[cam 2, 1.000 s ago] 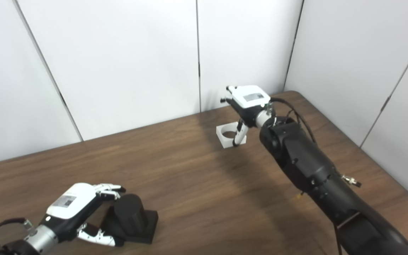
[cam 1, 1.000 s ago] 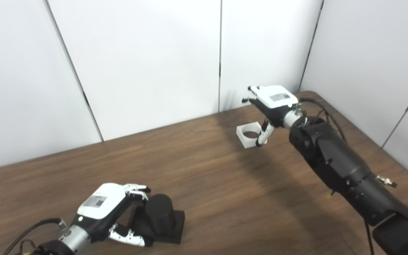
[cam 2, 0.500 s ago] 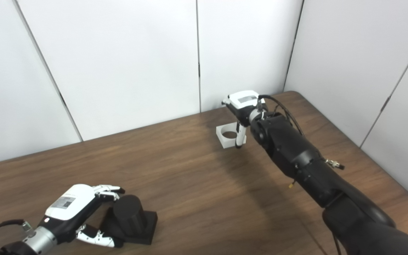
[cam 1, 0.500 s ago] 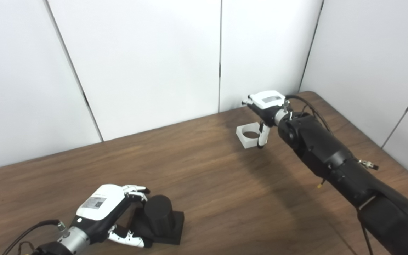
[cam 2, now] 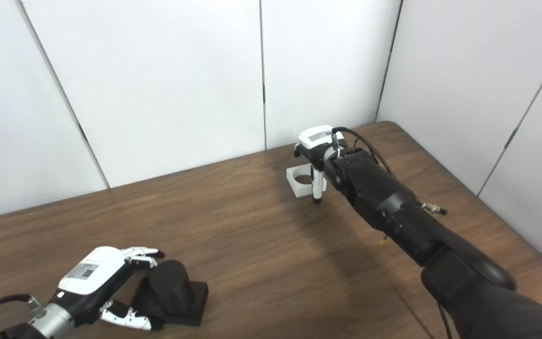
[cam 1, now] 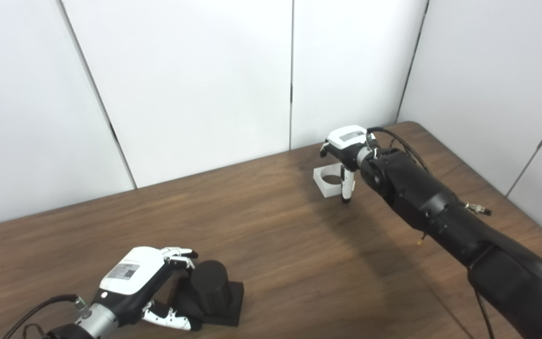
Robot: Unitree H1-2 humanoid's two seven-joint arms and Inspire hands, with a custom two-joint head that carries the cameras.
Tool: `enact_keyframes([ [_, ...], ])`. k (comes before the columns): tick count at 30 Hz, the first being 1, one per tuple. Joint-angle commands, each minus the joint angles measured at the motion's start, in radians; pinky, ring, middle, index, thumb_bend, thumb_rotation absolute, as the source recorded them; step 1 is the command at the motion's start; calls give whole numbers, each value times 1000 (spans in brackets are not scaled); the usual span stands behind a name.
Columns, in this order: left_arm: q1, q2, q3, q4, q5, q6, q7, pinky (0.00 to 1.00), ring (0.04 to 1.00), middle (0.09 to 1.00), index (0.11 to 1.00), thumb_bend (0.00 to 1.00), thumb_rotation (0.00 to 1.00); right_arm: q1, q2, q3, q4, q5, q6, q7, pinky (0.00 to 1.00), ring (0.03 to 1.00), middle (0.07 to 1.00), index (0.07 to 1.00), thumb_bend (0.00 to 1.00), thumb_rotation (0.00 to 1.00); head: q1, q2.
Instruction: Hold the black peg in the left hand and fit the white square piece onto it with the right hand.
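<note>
The black peg [cam 1: 209,281] is a short cylinder standing on a black square base [cam 1: 233,301] at the near left of the table. My left hand [cam 1: 132,277] lies against its left side, fingers spread above the cylinder and thumb low along the base, not closed on it. The white square piece [cam 1: 327,181] with a round hole lies on the table at the far right. My right hand [cam 1: 346,140] hangs right over it, open, with its thumb [cam 1: 346,186] pointing down beside the piece's near right corner and its fingers on the far side.
The brown wooden table [cam 1: 299,263] is walled in by white panels [cam 1: 195,80] at the back and right. Its far right corner [cam 1: 412,126] is rounded. A cable [cam 1: 395,139] loops off my right wrist.
My right hand has dropped and tipped down over the white piece, and its thumb now stands lower beside the piece's corner. The piece and my left hand have stayed in place.
</note>
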Motion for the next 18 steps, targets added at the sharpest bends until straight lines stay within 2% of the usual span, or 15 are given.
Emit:
enact_keyframes([
  [1,30,39,-19,17,41,0,-54,792,854,843,489,523,57,-40,-13,7,-2,-7,-2,-3,887,945,954,804,901,151,-1,1],
  [8,31,44,-17,3,44,10,-59,789,851,840,489,523,57,-57,-21,42,43,-12,-15,9,878,921,909,701,855,176,7,9],
  [18,34,44,-13,-6,30,26,-77,814,864,846,490,523,58,-97,-15,100,149,-15,-6,52,867,900,872,672,769,211,21,21],
])
